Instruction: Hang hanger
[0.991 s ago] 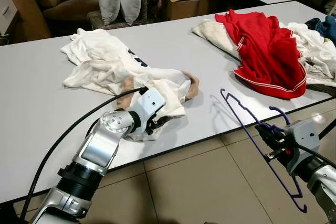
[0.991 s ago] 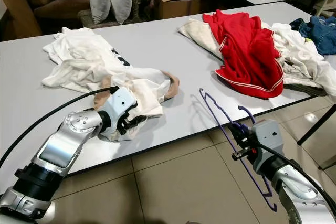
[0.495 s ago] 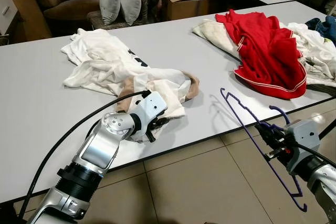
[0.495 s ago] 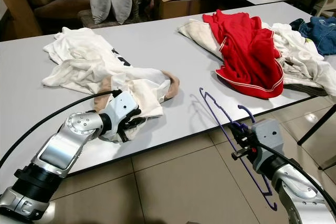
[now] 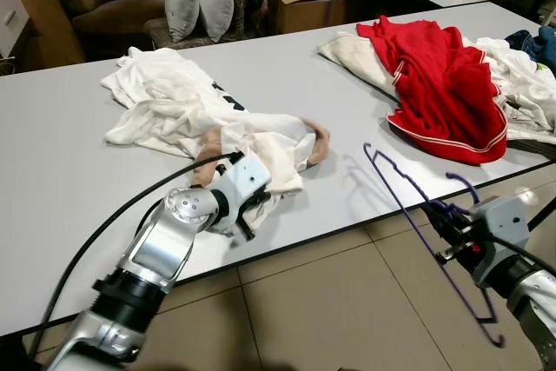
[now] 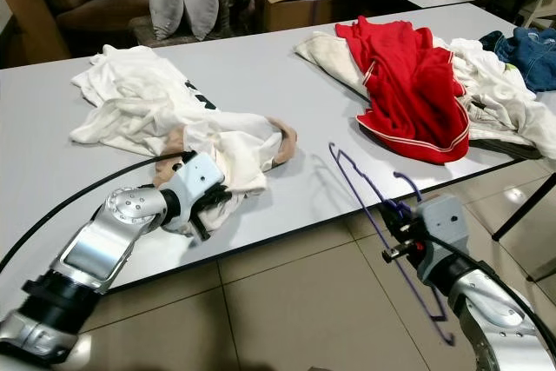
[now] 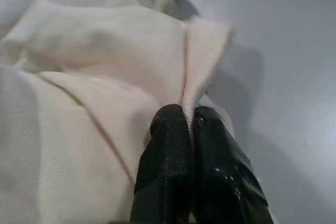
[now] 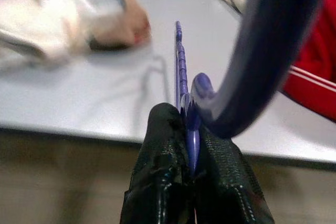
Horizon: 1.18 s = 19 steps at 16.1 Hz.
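1. My right gripper (image 6: pixel 393 230) stays clamped on the purple hanger (image 6: pixel 373 206), held off the table's (image 6: pixel 287 93) near edge.
2. My left gripper (image 7: pixel 190 124) holds the pinched cream shirt (image 6: pixel 230 149), readying it for the hanger.
3. The red garment (image 6: pixel 408 84) lies beyond, untouched.

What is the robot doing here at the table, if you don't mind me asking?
The left hand is shut on a fold of the cream shirt near the front edge of the table. The right hand is shut on a purple hanger, holding it in the air over the floor just off the table's edge. The shirt is not yet on the hanger.
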Motion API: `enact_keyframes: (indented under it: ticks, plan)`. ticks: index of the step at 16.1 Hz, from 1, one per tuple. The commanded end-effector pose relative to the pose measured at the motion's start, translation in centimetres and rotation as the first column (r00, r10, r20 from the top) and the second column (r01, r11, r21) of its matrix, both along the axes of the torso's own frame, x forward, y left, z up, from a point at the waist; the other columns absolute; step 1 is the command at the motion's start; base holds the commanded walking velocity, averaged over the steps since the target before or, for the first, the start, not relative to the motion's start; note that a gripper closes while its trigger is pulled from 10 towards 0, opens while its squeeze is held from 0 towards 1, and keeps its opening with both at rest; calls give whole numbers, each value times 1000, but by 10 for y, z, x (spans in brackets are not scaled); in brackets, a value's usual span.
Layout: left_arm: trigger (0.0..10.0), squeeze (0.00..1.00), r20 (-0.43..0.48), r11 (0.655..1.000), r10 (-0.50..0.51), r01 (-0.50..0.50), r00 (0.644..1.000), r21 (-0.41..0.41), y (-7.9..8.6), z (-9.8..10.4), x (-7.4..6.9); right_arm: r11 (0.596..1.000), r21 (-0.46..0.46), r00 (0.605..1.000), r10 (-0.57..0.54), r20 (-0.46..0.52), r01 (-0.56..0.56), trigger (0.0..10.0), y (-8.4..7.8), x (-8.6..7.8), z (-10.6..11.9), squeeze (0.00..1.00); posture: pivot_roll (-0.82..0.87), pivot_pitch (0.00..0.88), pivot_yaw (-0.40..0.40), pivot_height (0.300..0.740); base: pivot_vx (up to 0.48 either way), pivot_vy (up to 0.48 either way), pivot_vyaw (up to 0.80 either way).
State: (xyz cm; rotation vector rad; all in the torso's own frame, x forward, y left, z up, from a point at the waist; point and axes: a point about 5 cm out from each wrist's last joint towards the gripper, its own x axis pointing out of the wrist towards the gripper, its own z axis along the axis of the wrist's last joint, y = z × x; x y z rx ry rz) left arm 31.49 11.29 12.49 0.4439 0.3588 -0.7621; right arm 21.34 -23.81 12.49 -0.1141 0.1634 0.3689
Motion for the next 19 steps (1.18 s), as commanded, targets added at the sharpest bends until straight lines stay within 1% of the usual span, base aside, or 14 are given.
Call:
enact_keyframes:
  ticks: [1, 2, 3, 4, 5, 7, 8, 9, 10, 12, 13, 14, 17, 19]
  plan:
    - [0, 0, 106, 996, 66, -58, 992, -74, 4, 23, 15, 992, 100, 996, 67, 56, -72, 10000, 5, -1, 17, 0, -260, 0, 29, 740, 0, 0, 0]
    - [0, 0, 144, 994, 88, -76, 986, -84, 6, 29, 20, 985, 135, 992, 104, 65, -112, 10000, 8, -4, 21, 0, -261, 0, 30, 740, 0, 0, 0]
    - [0, 0, 224, 987, 122, -93, 967, -134, 8, 47, 30, 964, 183, 980, 185, 66, -195, 10000, 16, -10, 24, 0, -262, 0, 36, 740, 0, 0, 0]
    - [0, 0, 275, 973, 166, -112, 947, -201, 10, 65, 38, 944, 219, 969, 239, 64, -247, 10000, 22, -15, 25, 0, -263, 0, 41, 740, 0, 0, 0]
    - [0, 0, 312, 962, 199, -125, 929, -242, 13, 79, 43, 934, 237, 963, 262, 57, -268, 10000, 25, -19, 24, 0, -264, 0, 42, 740, 0, 0, 0]
    - [0, 0, 340, 956, 212, -123, 916, -265, 15, 90, 47, 913, 275, 953, 301, 45, -301, 10000, 29, -24, 23, 0, -262, 0, 49, 740, 0, 0, 0]
    - [0, 0, 360, 964, 180, -92, 915, -248, 14, 93, 47, 905, 287, 948, 317, 36, -314, 10000, 31, -26, 23, 0, -260, 0, 50, 740, 0, 0, 0]
    - [0, 0, 376, 979, 105, -29, 921, -202, 9, 93, 43, 892, 310, 941, 336, 31, -329, 10000, 36, -26, 22, 0, -256, 0, 50, 740, 0, 0, 0]
    - [0, 0, 376, 983, 73, -3, 924, -183, 7, 91, 41, 883, 324, 937, 349, 30, -340, 10000, 39, -26, 22, 0, -254, 0, 49, 740, 0, 0, 0]
    - [0, 0, 363, 986, 48, 13, 931, -165, 3, 83, 37, 850, 356, 913, 406, 28, -389, 10000, 45, -26, 21, 0, -245, 0, 39, 740, 0, 0, 0]
    - [0, 0, 365, 991, 61, -13, 929, -131, 6, 77, 39, 839, 363, 904, 427, 20, -404, 10000, 46, -26, 19, 0, -245, 0, 37, 740, 0, 0, 0]
    - [0, 0, 366, 992, 60, -15, 929, -124, 6, 76, 39, 840, 363, 904, 426, 19, -403, 10000, 46, -25, 18, 0, -245, 0, 37, 740, 0, 0, 0]
    - [0, 0, 357, 991, 7, 40, 934, -126, 6, 78, 33, 874, 350, 932, 362, -4, -338, 10000, 39, -12, 1, 0, -247, 0, 39, 740, 0, 0, 0]
    - [0, 0, 347, 991, -77, 109, 935, -72, 6, 76, 24, 881, 358, 944, 330, -1, -308, 10000, 44, 3, -1, 0, -244, 0, 40, 740, 0, 0, 0]
